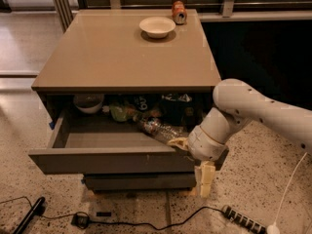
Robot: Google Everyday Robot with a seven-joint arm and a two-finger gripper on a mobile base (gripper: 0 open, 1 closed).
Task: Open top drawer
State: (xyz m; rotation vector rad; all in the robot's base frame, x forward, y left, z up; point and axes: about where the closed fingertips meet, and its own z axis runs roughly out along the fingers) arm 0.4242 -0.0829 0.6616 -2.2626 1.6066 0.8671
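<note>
The top drawer [112, 161] is a wide dark grey handleless front, pulled well out from under the tan cabinet top [122, 52]. Inside it lie a clear plastic bottle [158, 129], a pale bowl [88, 103], a green item [122, 112] and dark bags [175, 106]. My gripper [204, 179] hangs at the drawer front's right end, one cream finger over the front's top edge, the other pointing down outside it. My white arm [253, 111] comes in from the right.
A white bowl [157, 26] and an orange can [179, 12] stand on the cabinet top at the back. A lower drawer front [139, 182] sits beneath. Cables [126, 223], a power strip [243, 221] and a black rod [27, 218] lie on the speckled floor.
</note>
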